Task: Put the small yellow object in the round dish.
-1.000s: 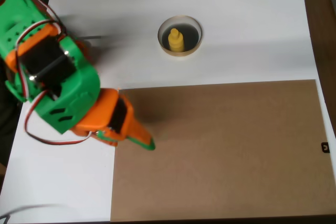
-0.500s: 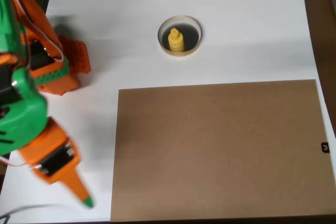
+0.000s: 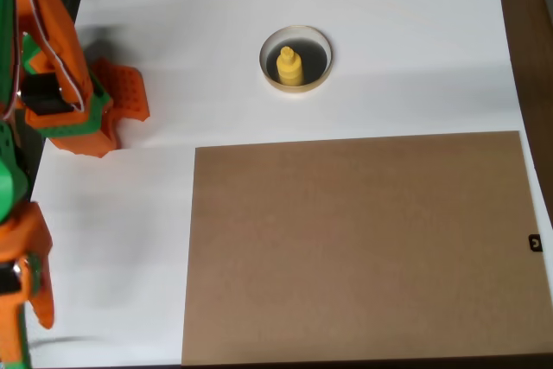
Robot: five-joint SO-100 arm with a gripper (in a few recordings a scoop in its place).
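Retracting toward the lower left edge of the overhead view, the gripper [image 3: 34,304] has moved well away from the centre of the table compared with one second ago, when it lay over the near corner of the brown board. Half a second ago it was already at the left side; now just an orange finger and part of the wrist show at the picture's edge. Whether the fingers are spread or pressed together cannot be told from this view; nothing is seen between them.

The arm's base [image 3: 78,114], green and orange, stands at the upper left on the white table [image 3: 415,41].

The small yellow object [image 3: 290,66] stands upright inside the round dish [image 3: 296,31], on the dark inner surface toward the near side, knob upward. Its position in the dish matches both earlier pictures. Judgement: the placement is complete, and the arm's withdrawal is the closing motion of the task.

The brown board [image 3: 363,248] lies flat on the table, covering the lower right area, apart from the dish. A small dark mark [image 3: 535,243] sits at the board's right edge. Nothing stands between the gripper and the dish. Judgement: no obstruction remains, and the only risk would be a return pass disturbing the dish.
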